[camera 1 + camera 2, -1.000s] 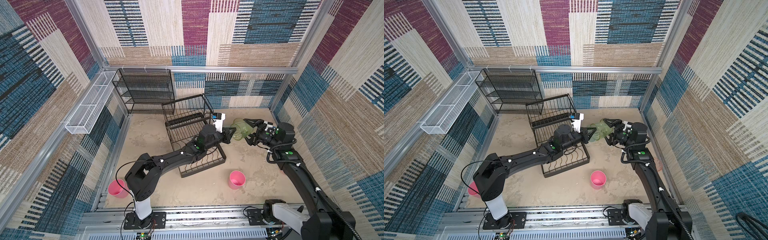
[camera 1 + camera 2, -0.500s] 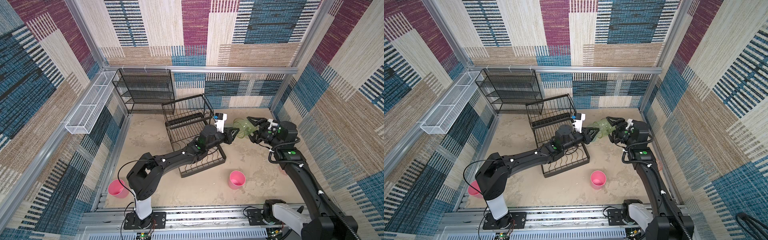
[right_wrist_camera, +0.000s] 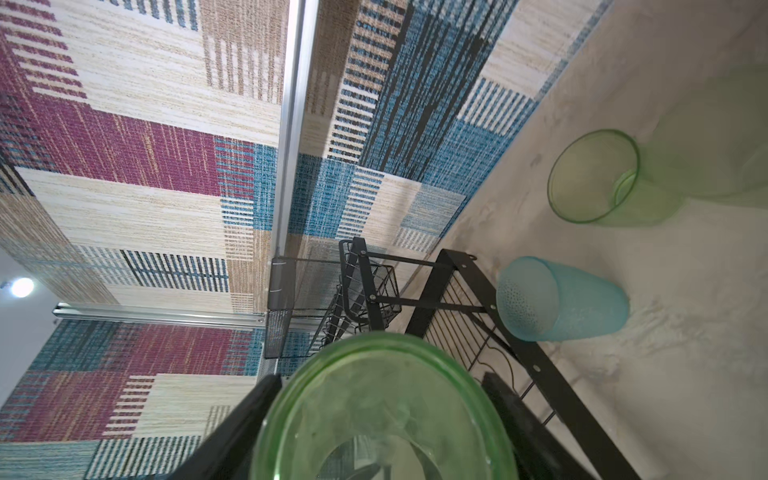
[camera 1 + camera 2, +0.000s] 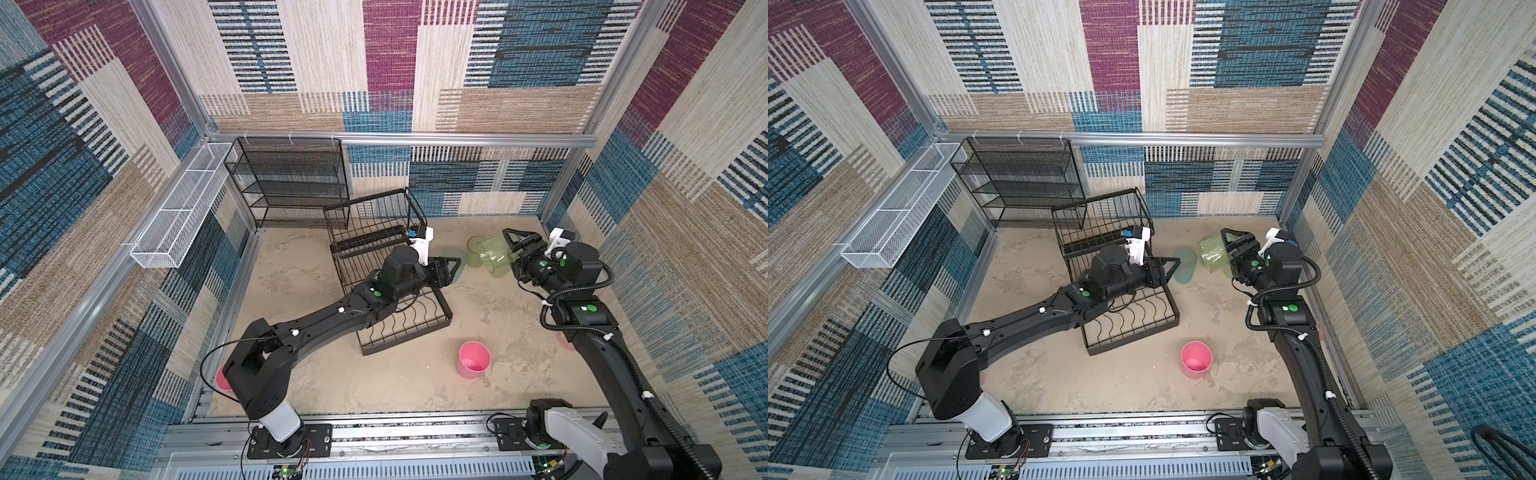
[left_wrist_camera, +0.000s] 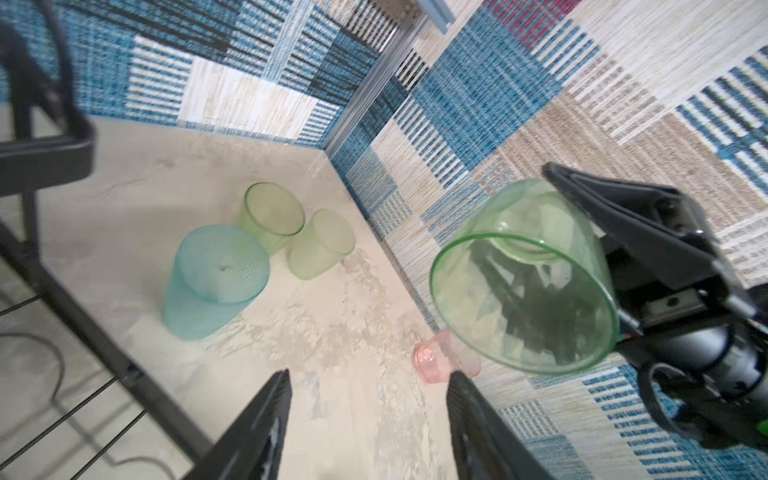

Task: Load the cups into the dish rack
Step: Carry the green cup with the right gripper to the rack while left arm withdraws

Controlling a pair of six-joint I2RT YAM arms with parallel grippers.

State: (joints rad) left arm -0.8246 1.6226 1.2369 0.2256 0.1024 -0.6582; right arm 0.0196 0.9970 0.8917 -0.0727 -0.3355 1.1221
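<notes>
The right hand (image 4: 508, 246) grips a translucent yellow-green plastic tumbler (image 4: 490, 257), smooth-walled and handle-less, by its base end. The tumbler is tipped on its side in the air near the counter's far right corner, its open mouth turned toward the left arm. The left hand (image 5: 368, 399) is empty, its flat black fingers (image 5: 266, 419) spread wide. It hovers at the right side of the black wire dish rack (image 4: 411, 322), apart from the held tumbler. The rack's lower tier has wavy divider wires, and a smaller basket tier sits above its far end.

Between the rack and the far right corner stands a pale teal tumbler (image 5: 214, 278) with a dimpled skin. Just beside it are a mouth-up yellow-green tumbler (image 5: 272, 216) and another yellow-green tumbler (image 5: 322, 245). A translucent reddish-pink tumbler (image 5: 436, 363) sits at the right edge, partly hidden. A solid pink tumbler (image 4: 473, 359) stands mouth up toward the front edge. A second pink tumbler (image 4: 222, 376) shows behind the left arm's base.

The counter (image 4: 332, 374) is matte beige, mottled like worn stone. Woven patchwork walls (image 4: 390, 62) in blue, magenta and tan enclose it. A black fine-mesh shelf unit (image 4: 291, 178) fills the far left corner beside a white mesh trough (image 4: 178, 212).
</notes>
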